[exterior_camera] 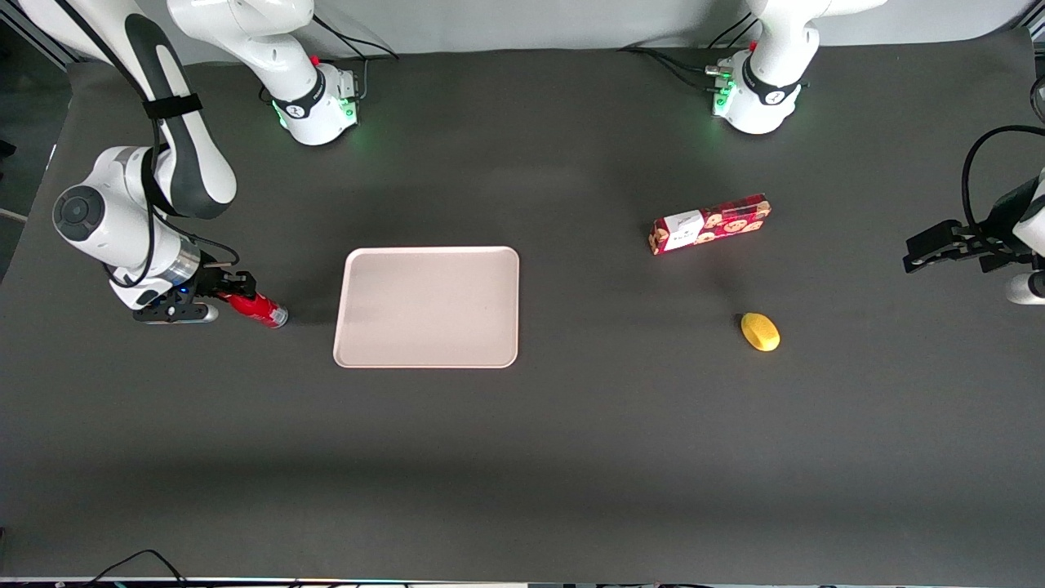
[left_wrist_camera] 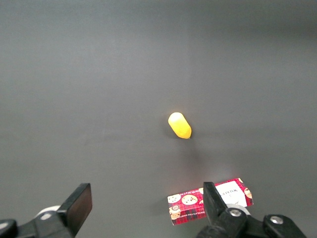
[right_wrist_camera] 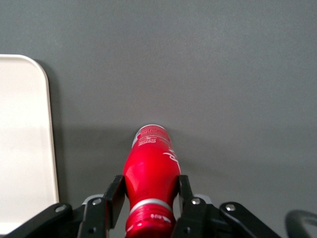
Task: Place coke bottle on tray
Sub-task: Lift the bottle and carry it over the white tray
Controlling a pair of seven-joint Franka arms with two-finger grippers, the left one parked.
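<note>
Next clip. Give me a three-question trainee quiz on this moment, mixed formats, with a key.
1. True or false: the bottle is on the tray.
2. What sits between the gripper fingers?
3. Which lies nearer the front camera: (a) the snack box or (b) the yellow object?

Key:
1. False; it is beside the tray, toward the working arm's end of the table.
2. The bottle, gripped near its neck.
3. b.
</note>
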